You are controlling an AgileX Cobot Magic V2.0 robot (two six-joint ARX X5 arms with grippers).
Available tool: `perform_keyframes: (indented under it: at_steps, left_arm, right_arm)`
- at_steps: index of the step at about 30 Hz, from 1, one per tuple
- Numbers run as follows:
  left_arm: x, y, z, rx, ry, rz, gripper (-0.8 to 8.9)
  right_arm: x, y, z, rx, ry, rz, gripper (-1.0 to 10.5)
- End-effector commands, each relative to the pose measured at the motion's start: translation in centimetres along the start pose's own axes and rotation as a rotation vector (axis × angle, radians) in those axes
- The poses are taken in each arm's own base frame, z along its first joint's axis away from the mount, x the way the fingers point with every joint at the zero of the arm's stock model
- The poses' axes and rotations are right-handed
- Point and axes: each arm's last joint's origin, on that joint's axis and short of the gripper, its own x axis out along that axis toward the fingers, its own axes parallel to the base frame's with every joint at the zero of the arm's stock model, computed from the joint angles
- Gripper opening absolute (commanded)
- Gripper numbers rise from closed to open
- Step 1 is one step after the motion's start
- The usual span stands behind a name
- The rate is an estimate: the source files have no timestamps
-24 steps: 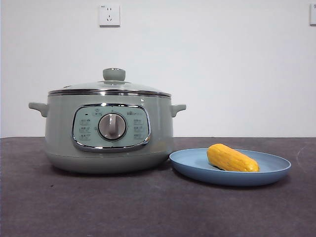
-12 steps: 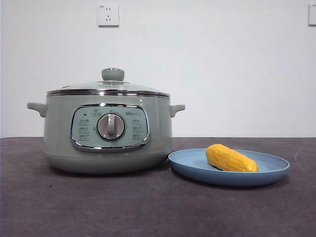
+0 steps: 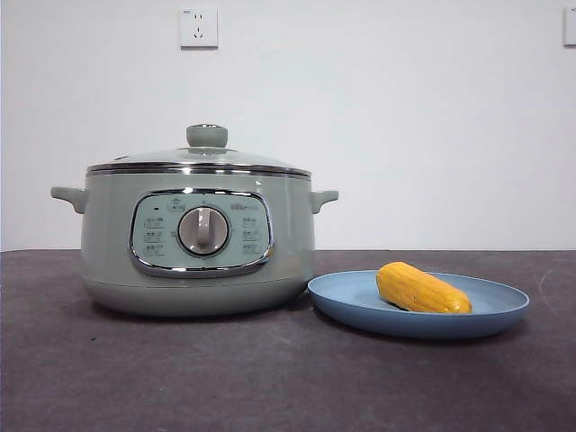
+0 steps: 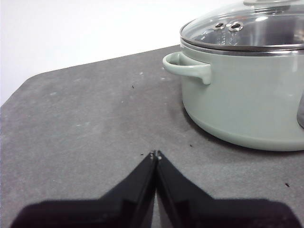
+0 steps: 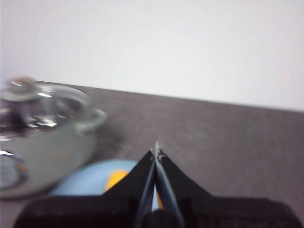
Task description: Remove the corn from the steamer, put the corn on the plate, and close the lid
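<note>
The sage-green steamer [image 3: 198,238] stands at the left of the table with the glass lid [image 3: 200,157] seated on it, knob up. The yellow corn [image 3: 422,288] lies on the light-blue plate [image 3: 504,310] to the steamer's right. Neither arm shows in the front view. In the left wrist view my left gripper [image 4: 156,155] is shut and empty above bare table, apart from the steamer [image 4: 247,99] and its lid [image 4: 247,28]. In the right wrist view my right gripper [image 5: 156,151] is shut and empty, with the plate [image 5: 85,183], a bit of corn [image 5: 115,179] and the steamer [image 5: 42,137] beyond it.
The dark grey table [image 3: 270,378] runs across the front, with a white wall behind. A wall socket [image 3: 199,27] sits above the steamer.
Only a slight shift of the whole front picture. The steamer, lid, plate and corn keep their places relative to one another.
</note>
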Motion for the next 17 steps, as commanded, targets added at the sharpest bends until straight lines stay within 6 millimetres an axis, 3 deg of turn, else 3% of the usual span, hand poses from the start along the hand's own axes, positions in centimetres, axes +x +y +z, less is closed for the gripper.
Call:
perform_keyframes:
  at_steps: [1,11,17]
  left_arm:
    - [0.1,0.0,-0.4,-0.007,0.007,0.002,-0.03]
    - [0.1,0.0,-0.4,-0.007,0.007,0.002,-0.03]
    - [0.1,0.0,-0.4,-0.007,0.007,0.002,-0.03]
  right_arm:
    - [0.5,-0.1,-2.6,0.049,0.014,-0.041,0.0]
    - [0.7,-0.2,-7.5,0.072,0.045,-0.093,0.0]
    - [0.5,0.0,-8.1,0.081,0.091,-0.094,0.0]
